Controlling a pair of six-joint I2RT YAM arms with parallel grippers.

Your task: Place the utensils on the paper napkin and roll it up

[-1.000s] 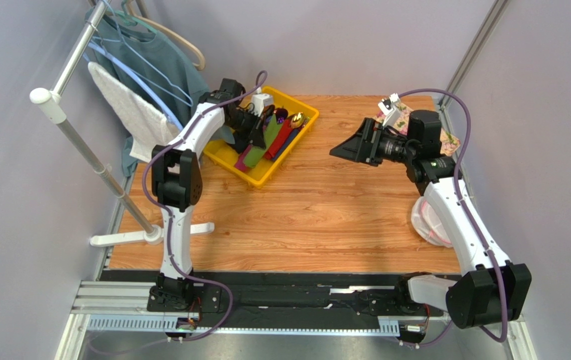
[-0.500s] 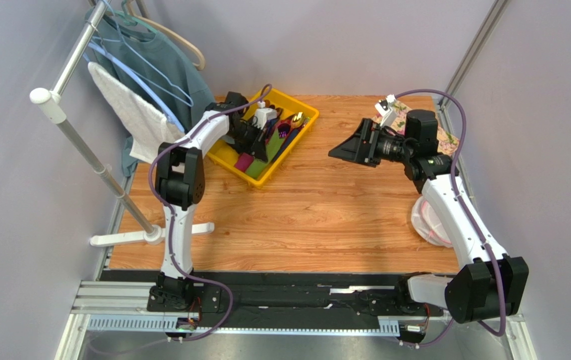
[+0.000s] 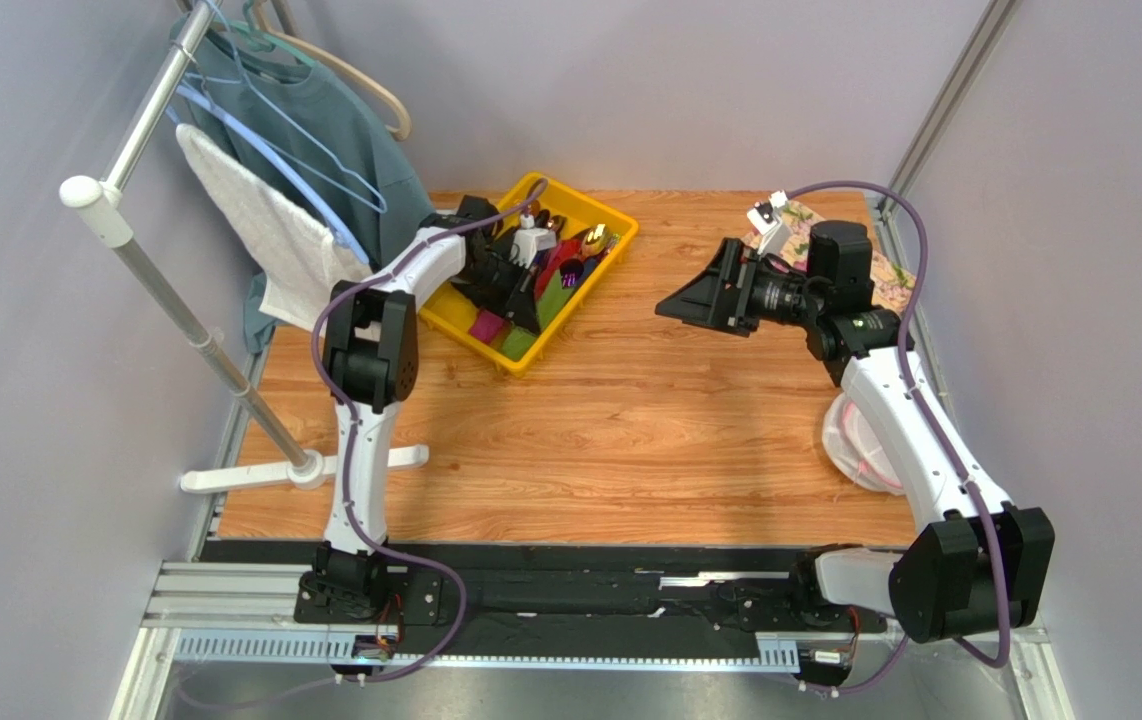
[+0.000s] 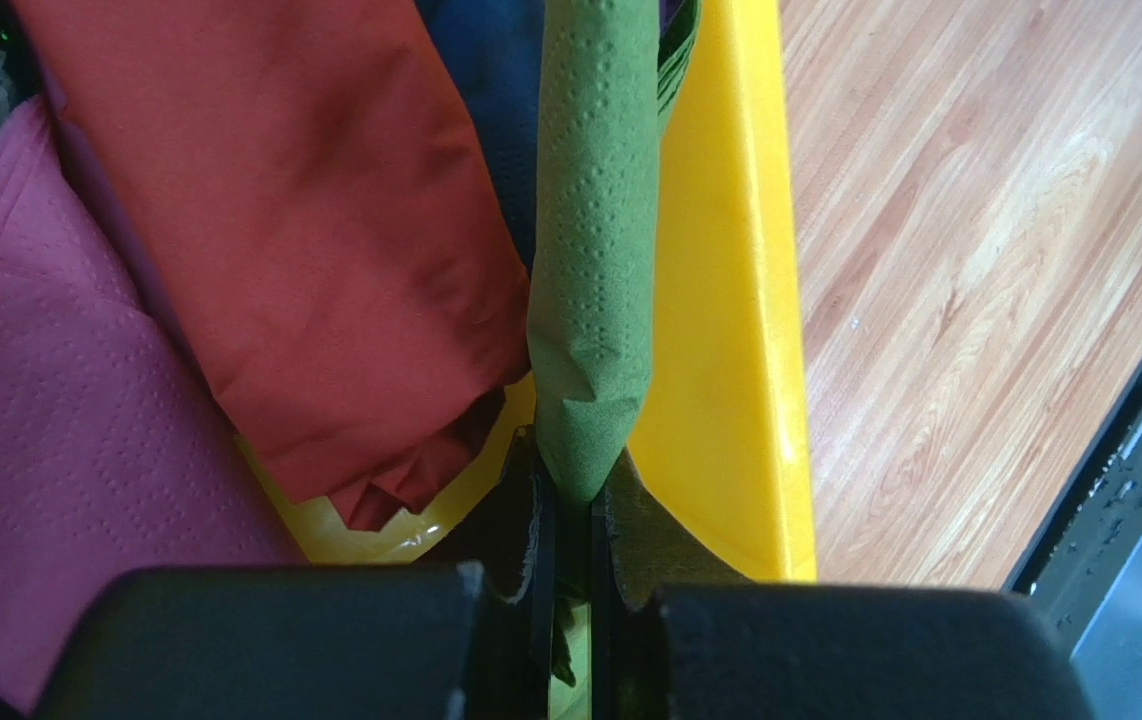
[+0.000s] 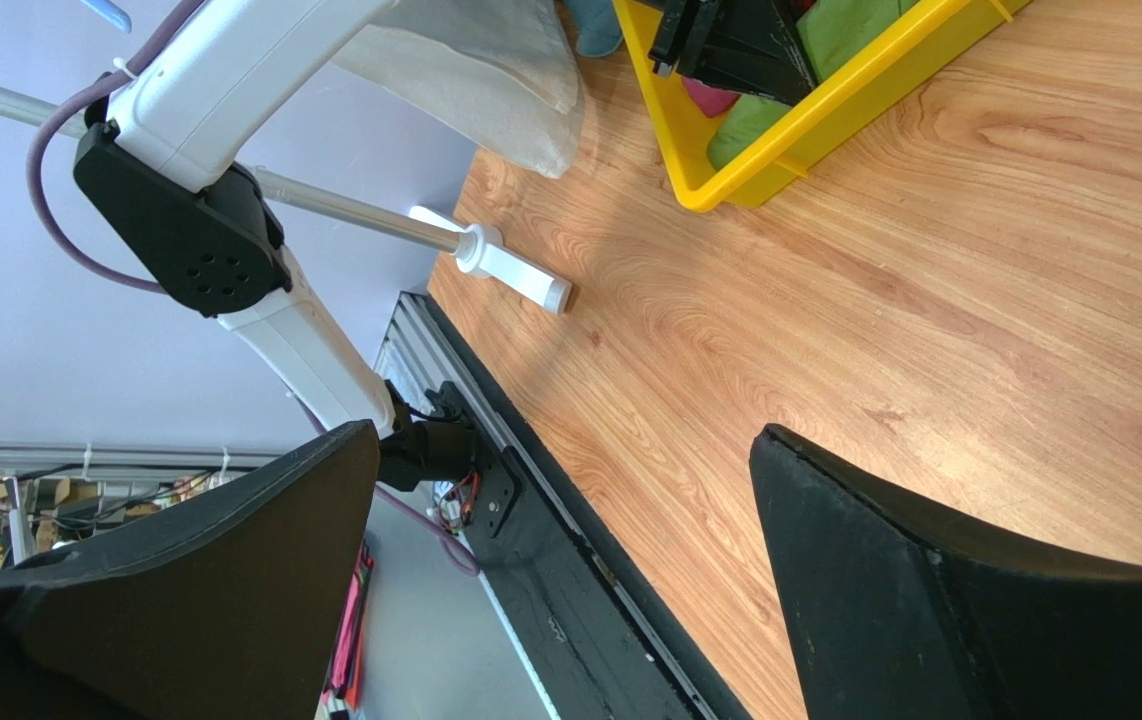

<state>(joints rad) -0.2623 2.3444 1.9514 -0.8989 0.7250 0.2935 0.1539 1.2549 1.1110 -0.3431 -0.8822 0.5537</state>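
Note:
My left gripper [image 4: 574, 468] is shut on the lower end of a folded green paper napkin [image 4: 595, 255], pinching it just inside the yellow bin's wall [image 4: 724, 300]. From above, the left gripper [image 3: 526, 305] is down in the yellow bin [image 3: 624, 227] at the table's back left. The utensils [image 3: 582, 255], gold and purple, lie in the bin's far end. My right gripper [image 3: 679, 305] hovers open over the table's right half, pointing left. Its jaws [image 5: 565, 438] stand wide apart with bare wood and the table's black edge rail in view between them.
A dark red napkin [image 4: 307, 225] and a purple napkin [image 4: 36, 450] lie beside the green one in the bin. A clothes rack [image 3: 157, 263] with a white towel [image 3: 269, 225] stands at the left edge. A floral mat [image 3: 896, 285] and a white bowl [image 3: 863, 443] lie at the right.
The left gripper has moved along the bin toward its near right wall, still shut. The right arm has barely shifted.

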